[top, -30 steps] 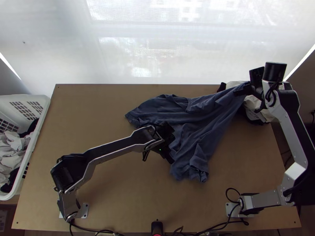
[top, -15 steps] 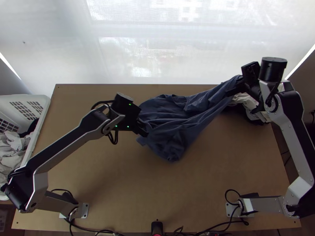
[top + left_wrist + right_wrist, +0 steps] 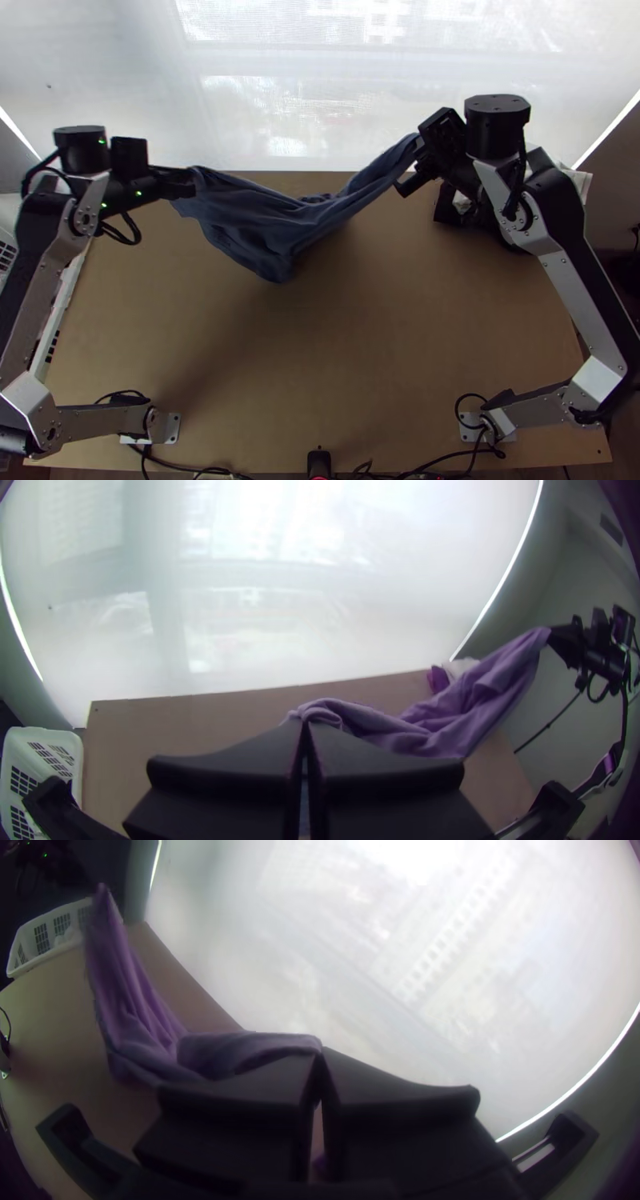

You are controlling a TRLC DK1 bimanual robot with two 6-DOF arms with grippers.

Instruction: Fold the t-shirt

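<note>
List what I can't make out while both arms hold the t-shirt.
- Cloth pinched by the left gripper, left wrist view, and right gripper, right wrist view: behind fingers.
- Held parts of the t-shirt: top view, lost in folds.
- Basket contents: top view, hidden by left arm, cut off by edge.
- Cloth pile: top view, partly behind right arm.

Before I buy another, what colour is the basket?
White; the basket shows best in the left wrist view.
</note>
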